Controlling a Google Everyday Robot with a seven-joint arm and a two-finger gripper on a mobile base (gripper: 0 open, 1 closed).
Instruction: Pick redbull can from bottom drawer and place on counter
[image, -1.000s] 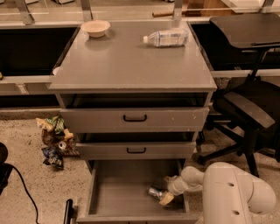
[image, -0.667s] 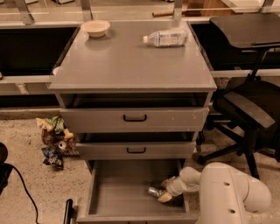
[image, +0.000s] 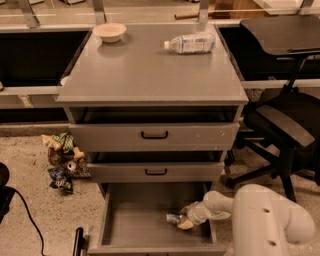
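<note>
Speckled floor, a grey three-drawer cabinet, and a robot arm reaching low.

Up top, the counter (image: 150, 75) carries a bowl (image: 109, 32) and a plastic bottle (image: 190, 43) near its far edge. The bottom drawer (image: 140, 227) stands pulled open, and the white arm (image: 260, 220) reaches in from the right. Its gripper (image: 186, 221) is by the drawer's right wall, at the redbull can (image: 173, 217) lying on the drawer floor. It has just closed on the can. This looks like the grasp step. Next comes a firm hold, then a lift clear of the upper drawers.

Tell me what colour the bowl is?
The bowl is cream, camera view; the gripper is in the bottom drawer by the redbull can.
</note>
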